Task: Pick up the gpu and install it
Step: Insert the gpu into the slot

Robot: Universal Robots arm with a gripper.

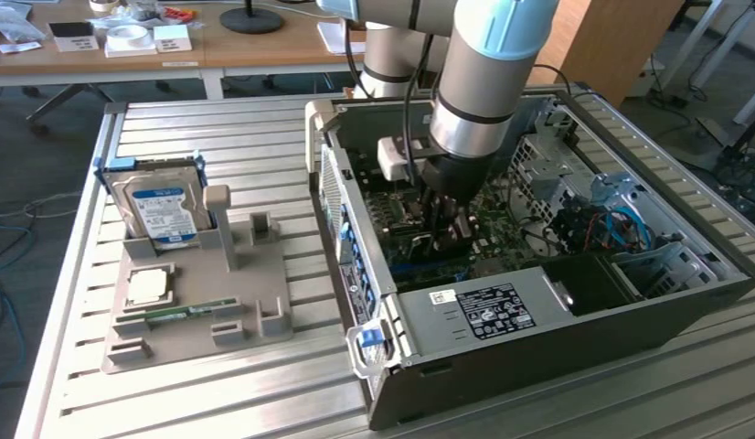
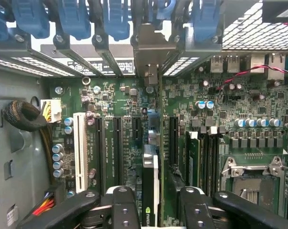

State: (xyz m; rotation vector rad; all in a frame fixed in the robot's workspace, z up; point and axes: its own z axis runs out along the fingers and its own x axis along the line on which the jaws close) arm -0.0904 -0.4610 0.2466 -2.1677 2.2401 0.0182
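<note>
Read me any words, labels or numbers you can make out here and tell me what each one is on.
None can be read with confidence.
Hard drive blue-white label: print too small.
Power supply black sticker: white text blurred.
Small white sticker beside it: unreadable.
Motherboard white silkscreen: too fine.
gpu edge: logo mark, no readable text.

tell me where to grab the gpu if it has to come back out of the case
Probably by the long top edge of the gpu, coming straight down from the case's open side. It stands on edge in a motherboard slot, its two flat faces exposed, so the tool could straddle it, one finger on each face.
</note>
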